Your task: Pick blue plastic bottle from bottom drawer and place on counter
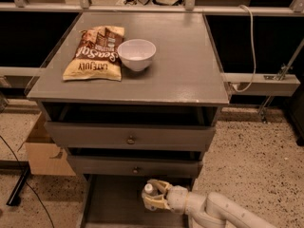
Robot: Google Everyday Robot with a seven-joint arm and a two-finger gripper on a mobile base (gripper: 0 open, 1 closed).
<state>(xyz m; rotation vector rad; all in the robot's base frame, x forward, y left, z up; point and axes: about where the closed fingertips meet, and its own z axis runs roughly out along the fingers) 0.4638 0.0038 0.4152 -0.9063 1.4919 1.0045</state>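
The blue plastic bottle (pixel 149 190) shows only its white cap and upper part, standing between the gripper's fingers over the bottom drawer (pixel 111 203). My gripper (pixel 153 196) reaches in from the lower right and is shut on the bottle, just below the middle drawer's front. The bottom drawer is pulled out, dark grey inside. The counter (pixel 183 65) is the flat grey top of the cabinet, above.
A snack bag (pixel 97 53) and a white bowl (pixel 137 54) lie on the left half of the counter. Two knobbed drawers (pixel 130 139) sit slightly open above the bottom one. A cardboard box (pixel 45 151) stands on the floor to the left.
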